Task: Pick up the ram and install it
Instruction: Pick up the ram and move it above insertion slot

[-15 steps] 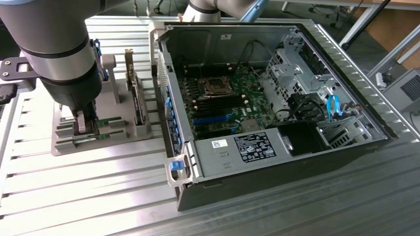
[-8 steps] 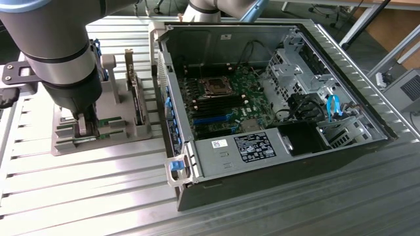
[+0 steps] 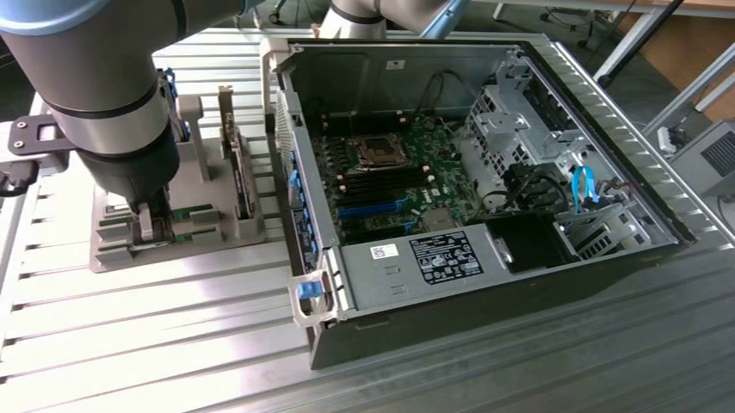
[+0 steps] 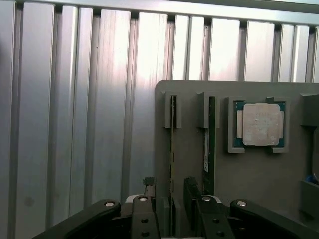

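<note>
Wrist view: gripper (image 4: pixel 170 183) wide open, seemingly straddling the ram (image 4: pixel 173 134), gripping nothing.

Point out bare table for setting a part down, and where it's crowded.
Free: the ribbed table in front of the grey holder, on the exterior view's left of the computer case; also the strip along the case's near side. Crowded: the holder, where the open gripper straddles a ram stick, and the narrow gap between holder and case.

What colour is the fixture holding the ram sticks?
Grey. The fixture shows best in the wrist view.
</note>
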You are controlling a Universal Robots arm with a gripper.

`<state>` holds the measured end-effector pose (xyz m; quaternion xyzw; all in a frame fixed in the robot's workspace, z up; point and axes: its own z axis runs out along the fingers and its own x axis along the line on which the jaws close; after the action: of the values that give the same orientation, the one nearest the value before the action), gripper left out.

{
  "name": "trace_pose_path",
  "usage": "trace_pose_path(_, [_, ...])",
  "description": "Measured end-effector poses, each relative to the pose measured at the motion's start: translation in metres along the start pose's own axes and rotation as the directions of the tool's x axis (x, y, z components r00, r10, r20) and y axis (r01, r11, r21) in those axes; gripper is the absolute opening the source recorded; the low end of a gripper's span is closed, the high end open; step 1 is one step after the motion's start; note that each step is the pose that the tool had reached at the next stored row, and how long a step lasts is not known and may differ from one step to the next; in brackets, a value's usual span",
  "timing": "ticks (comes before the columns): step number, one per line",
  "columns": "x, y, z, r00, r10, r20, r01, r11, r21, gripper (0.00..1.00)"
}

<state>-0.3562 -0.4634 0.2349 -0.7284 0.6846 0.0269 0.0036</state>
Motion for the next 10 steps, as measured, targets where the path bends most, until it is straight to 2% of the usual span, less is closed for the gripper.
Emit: trace_pose_path(10, [0.0002, 0.0008, 0.0064, 0.9999, -0.013, -0.0004, 0.013, 0.9999, -0.0005, 0.35])
